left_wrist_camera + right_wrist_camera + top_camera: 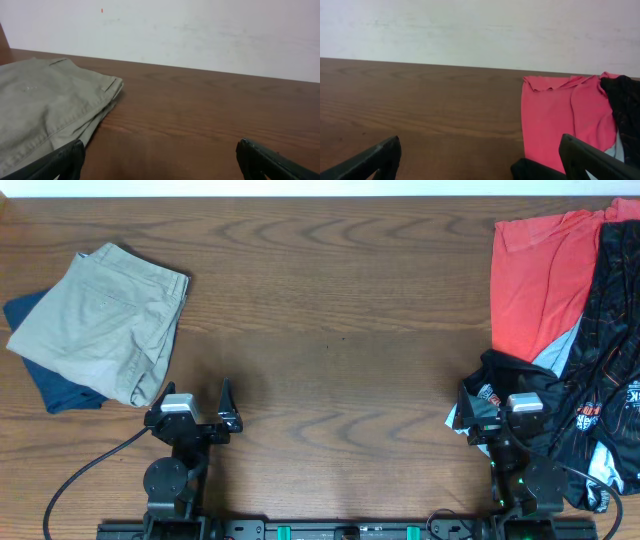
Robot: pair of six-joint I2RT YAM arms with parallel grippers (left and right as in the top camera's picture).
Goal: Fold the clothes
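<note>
Lying rumpled: black jersey point(618, 350); left hand point(162, 167), right hand point(480, 162) spread wide.

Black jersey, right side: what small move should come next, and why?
Probably lower the right gripper, jaws open, onto the near edge of the black jersey and pinch it. The jersey lies crumpled at the right edge of the table, overlapping the red shirt, and must be dragged to the centre before folding.

Shorts point(100, 320) are laid at the table's point(330, 310) left; at its right, a jersey point(615, 330) is draped partly over a shirt point(530, 280).
</note>
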